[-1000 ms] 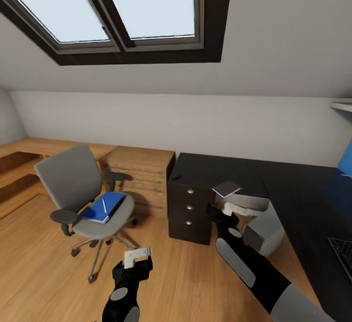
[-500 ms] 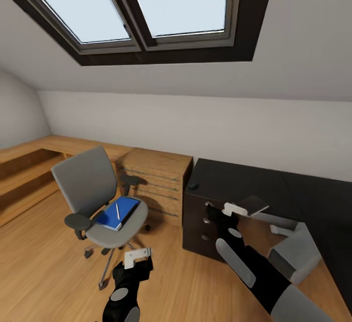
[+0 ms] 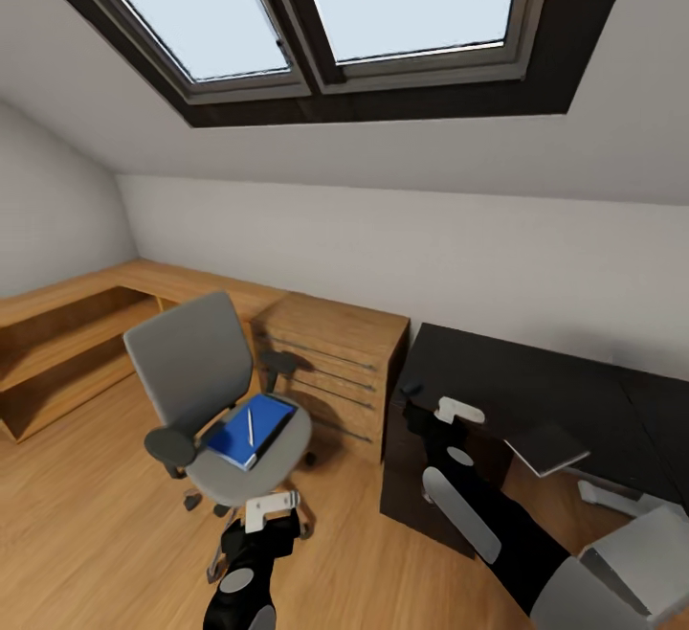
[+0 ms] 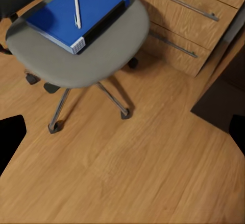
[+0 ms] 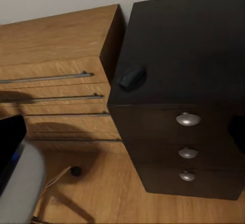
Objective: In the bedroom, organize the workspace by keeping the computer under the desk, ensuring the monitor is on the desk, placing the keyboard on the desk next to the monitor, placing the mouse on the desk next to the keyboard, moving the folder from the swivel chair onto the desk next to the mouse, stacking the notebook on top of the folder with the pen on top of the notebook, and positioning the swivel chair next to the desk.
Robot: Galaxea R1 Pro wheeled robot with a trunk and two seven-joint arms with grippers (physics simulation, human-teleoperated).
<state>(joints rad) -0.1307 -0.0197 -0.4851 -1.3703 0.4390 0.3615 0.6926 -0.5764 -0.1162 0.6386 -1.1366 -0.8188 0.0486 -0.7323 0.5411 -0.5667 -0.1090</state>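
The pen (image 4: pixel 76 8) lies on the blue folder (image 4: pixel 71 10) on the swivel chair (image 3: pixel 206 391); the mouse (image 5: pixel 132 77) sits at the desk (image 5: pixel 194 45) corner. Whether either gripper's fingers are spread, I cannot tell.

Even, bright daylight from the skylight (image 3: pixel 335 8), soft shadows, wide-angle stretching at edges, slightly soft render.

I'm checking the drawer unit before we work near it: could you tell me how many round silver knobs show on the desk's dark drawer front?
3, in a vertical row down the drawer unit in the right wrist view: top, middle, bottom. None looks hidden.
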